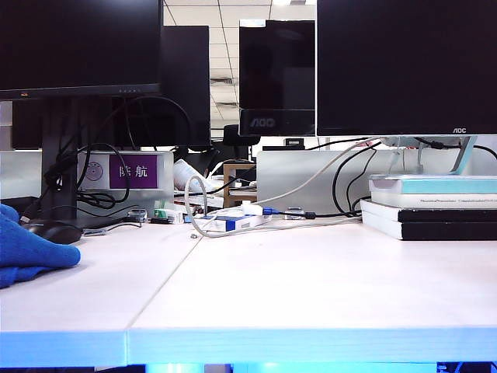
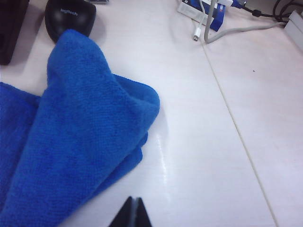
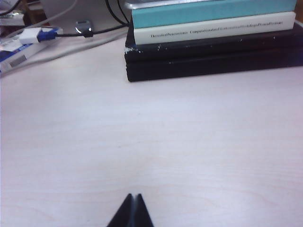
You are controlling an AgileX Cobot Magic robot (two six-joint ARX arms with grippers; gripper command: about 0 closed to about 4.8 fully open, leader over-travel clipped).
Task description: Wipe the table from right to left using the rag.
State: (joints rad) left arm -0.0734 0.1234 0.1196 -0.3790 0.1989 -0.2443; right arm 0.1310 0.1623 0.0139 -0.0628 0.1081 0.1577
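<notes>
Lying rumpled on table [image 1: 311, 295] far left: rag [image 2: 80, 137]; L gripper [image 2: 132, 213], R gripper [image 3: 132, 210] both closed, empty.

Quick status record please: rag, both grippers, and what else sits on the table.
rag: rumpled blue rag, lying on the table at its left end, held by neither gripper
mouse: black mouse just behind the rag
left gripper: left gripper shut, empty, beside the rag
right gripper: right gripper shut, empty, over bare table facing the books

An office: dark monitors [image 1: 404, 66] stand behind the table [image 1: 311, 287], with stacked books [image 1: 431, 206], cables and ceiling-tile lighting beyond.
</notes>
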